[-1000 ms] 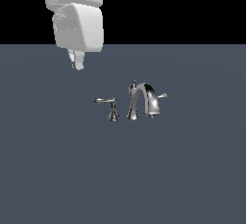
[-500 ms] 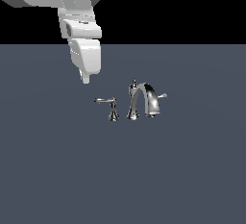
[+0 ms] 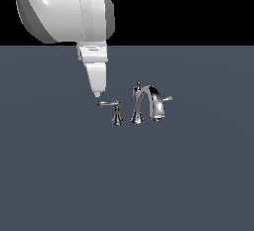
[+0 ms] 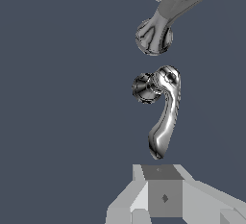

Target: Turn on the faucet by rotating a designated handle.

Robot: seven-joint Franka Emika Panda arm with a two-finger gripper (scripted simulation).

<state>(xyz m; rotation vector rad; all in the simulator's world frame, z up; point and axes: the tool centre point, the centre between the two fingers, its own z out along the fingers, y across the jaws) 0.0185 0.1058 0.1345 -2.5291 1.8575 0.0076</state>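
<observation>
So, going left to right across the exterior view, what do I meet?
White robot claw → long slim chrome lever handle on its pedestal → wide arched chrome spout → short chrome lever stub.

We have brought our hand [image 3: 97, 94] down and toward the exterior view's right, closer to the faucet [image 3: 141, 105]. Its tip now hangs just above the free end of the handle [image 3: 110, 105], where before it was higher and farther off.

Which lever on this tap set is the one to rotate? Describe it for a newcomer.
Find the chrome faucet on the grey floor. On the exterior view's left of its arched spout stands a separate small post; the handle is the long slim lever on top, its tip under the tool.
</observation>
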